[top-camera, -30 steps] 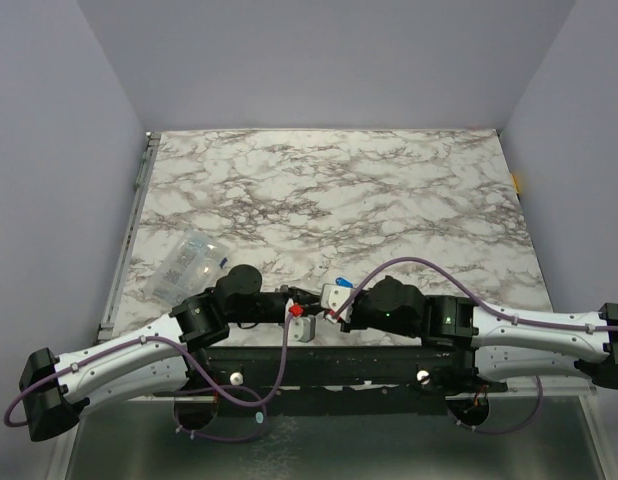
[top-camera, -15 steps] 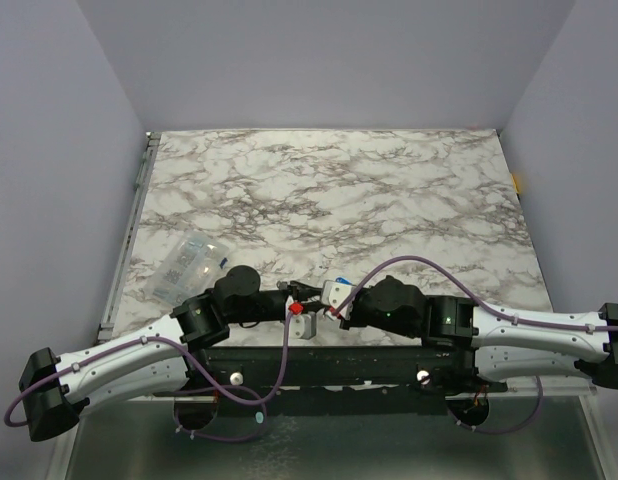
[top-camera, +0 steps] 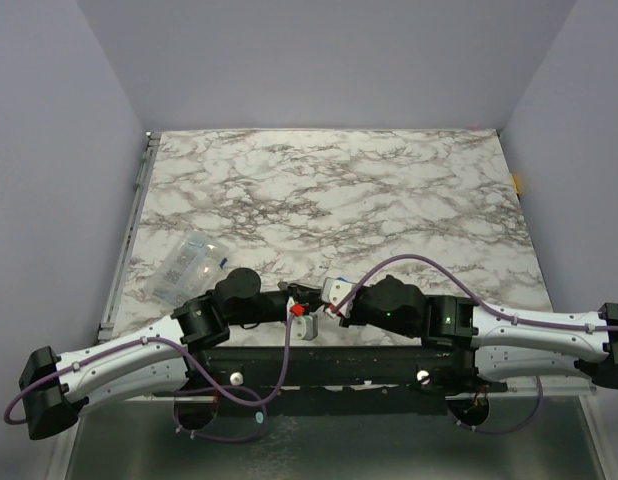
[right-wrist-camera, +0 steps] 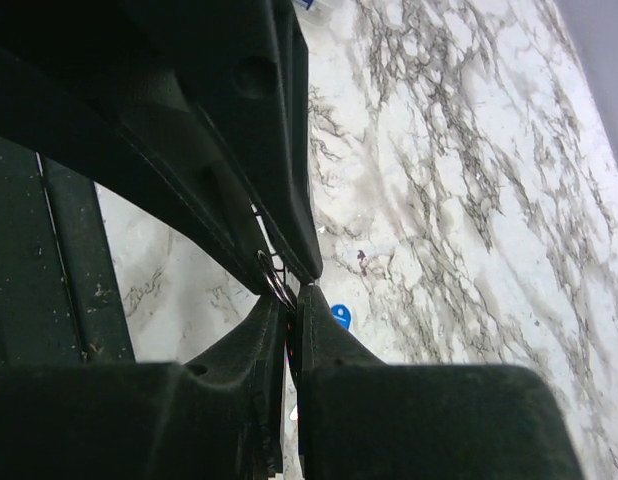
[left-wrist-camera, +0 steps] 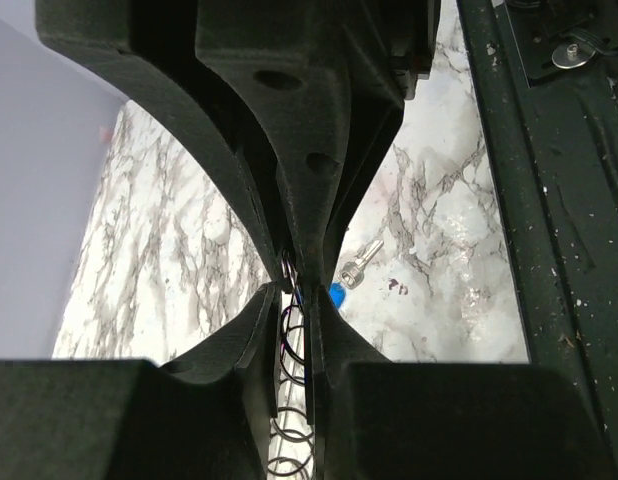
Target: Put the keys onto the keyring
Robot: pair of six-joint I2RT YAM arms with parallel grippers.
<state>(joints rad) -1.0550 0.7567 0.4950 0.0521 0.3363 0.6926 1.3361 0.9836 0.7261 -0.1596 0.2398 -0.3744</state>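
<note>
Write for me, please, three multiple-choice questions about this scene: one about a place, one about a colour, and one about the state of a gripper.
1. Seen from above, where on the table does the clear packet lie?
A. Near the left edge
B. In the far right corner
C. Between the two grippers

2. Which colour is the plastic head of the small key?
A. Red
B. Blue
C. Green

3. How does the right gripper stand?
A. Wide open, holding nothing
B. Shut on the thin metal ring
C. Shut on the packet

Answers:
1 A: the top view shows it by the left edge, away from where the arms meet.
2 B: both wrist views show a bright blue head.
3 B: its wrist view shows the jaws pressed together on the wire loop.
</note>
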